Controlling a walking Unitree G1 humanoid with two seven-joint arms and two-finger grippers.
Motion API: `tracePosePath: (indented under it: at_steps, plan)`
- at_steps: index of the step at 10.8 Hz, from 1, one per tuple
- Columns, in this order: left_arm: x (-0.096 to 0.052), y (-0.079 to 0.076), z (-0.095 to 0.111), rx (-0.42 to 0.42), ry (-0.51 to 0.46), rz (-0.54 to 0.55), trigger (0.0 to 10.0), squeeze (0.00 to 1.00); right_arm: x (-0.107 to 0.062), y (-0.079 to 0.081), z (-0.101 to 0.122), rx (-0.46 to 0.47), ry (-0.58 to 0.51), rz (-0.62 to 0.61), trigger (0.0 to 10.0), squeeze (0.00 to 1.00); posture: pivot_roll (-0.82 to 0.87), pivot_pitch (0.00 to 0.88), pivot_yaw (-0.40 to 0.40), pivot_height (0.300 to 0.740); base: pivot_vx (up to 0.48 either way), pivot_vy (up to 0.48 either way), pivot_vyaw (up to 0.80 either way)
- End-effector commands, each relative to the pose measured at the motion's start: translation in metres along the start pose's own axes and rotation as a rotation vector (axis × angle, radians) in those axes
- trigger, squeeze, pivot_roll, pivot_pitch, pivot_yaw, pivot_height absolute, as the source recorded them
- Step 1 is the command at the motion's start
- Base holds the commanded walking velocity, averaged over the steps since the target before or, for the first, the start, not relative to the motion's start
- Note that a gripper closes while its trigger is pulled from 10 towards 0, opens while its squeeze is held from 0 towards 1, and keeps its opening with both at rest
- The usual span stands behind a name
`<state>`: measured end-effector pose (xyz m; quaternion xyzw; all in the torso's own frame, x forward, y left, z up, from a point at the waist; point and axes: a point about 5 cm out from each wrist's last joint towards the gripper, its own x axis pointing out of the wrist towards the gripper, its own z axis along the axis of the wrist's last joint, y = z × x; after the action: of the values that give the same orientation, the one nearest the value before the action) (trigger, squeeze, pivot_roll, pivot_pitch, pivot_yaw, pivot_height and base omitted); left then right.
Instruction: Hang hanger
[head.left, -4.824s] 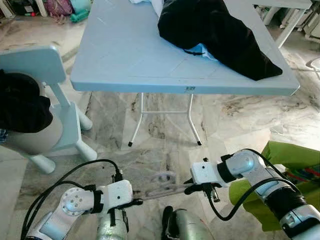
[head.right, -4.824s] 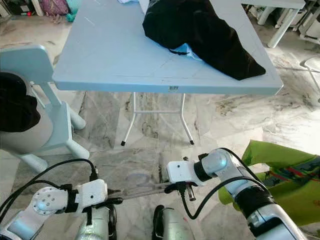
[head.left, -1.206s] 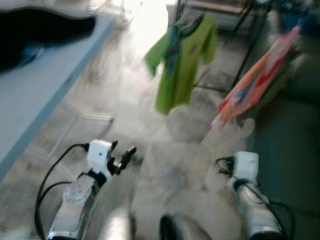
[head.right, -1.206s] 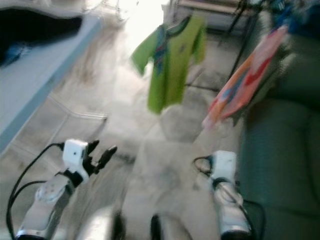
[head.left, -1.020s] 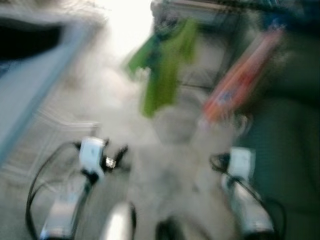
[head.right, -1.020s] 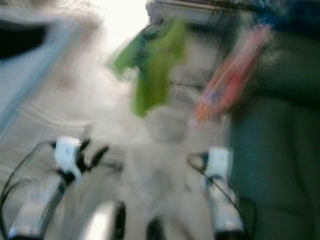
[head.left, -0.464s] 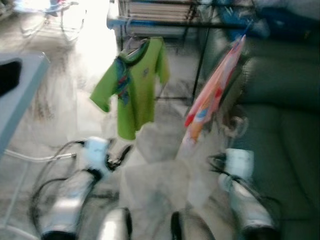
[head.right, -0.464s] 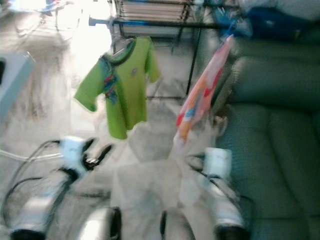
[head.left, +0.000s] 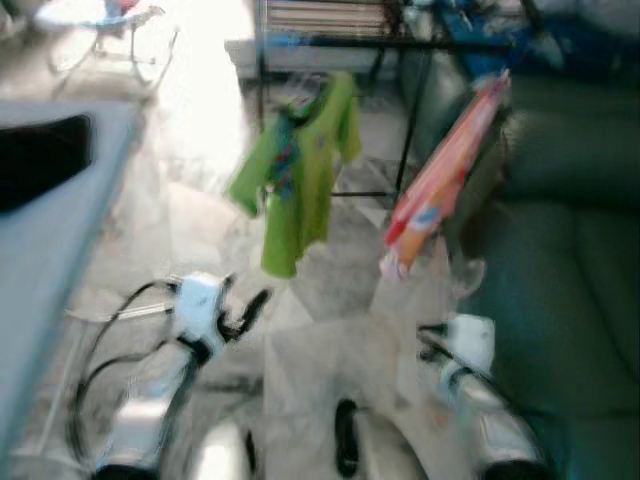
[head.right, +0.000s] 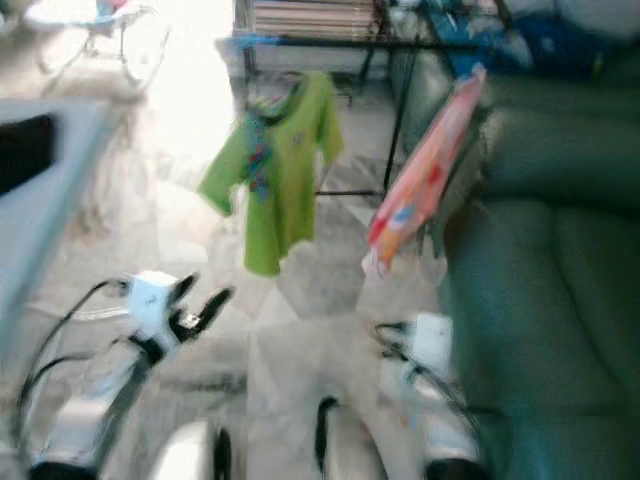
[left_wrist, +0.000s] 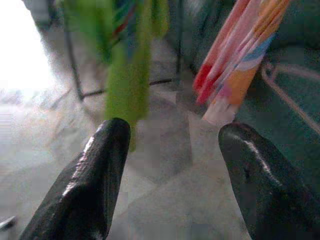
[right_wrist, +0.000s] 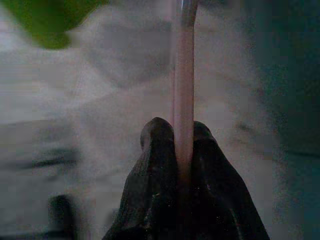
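Beside the sofa (head.left: 560, 300), right gripper (right_wrist: 176, 150) pinches hanger (right_wrist: 183, 90) (floor ahead bare).

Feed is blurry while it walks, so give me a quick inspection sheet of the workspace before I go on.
Surface: marble floor; grey table at the robot's left.
Job's things: clear hanger pinched in the right gripper; clothes rack ahead.
Clutter: green shirt and orange-pink garment hanging on the rack; dark cloth on the table.
Grippers: left gripper open, holding nothing.
Cables: black cable looping along the left arm.
Surroundings: dark green sofa at right.
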<state>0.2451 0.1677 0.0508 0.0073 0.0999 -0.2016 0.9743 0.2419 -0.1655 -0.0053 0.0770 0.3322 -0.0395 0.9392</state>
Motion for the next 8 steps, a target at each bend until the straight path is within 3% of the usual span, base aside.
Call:
tracePosePath:
  at_steps: [1,2,3,8]
  plan:
    - [0.001,-0.007,0.000,-0.003,-0.007,-0.015,10.0,0.00,0.000,-0.007,0.012,-0.004,-0.046,-0.012,10.0,0.00,-0.01,0.203,-0.069,0.740,0.000,0.000,0.00]
    - [0.001,-0.008,0.000,-0.014,-0.018,-0.017,10.0,0.00,0.000,-0.004,0.022,-0.005,-0.104,0.019,10.0,0.00,-0.02,0.202,-0.071,0.740,0.255,0.000,0.00]
    - [0.002,-0.010,-0.001,-0.018,-0.019,-0.017,10.0,0.00,-0.002,0.001,0.043,-0.094,-0.225,0.055,10.0,0.00,-0.02,0.202,-0.072,0.740,0.330,0.000,0.00]
    - [0.004,-0.013,-0.001,-0.028,-0.025,-0.026,10.0,0.00,0.000,-0.005,0.057,-0.165,-0.302,0.032,10.0,0.00,-0.02,0.203,-0.076,0.740,0.362,0.000,0.00]
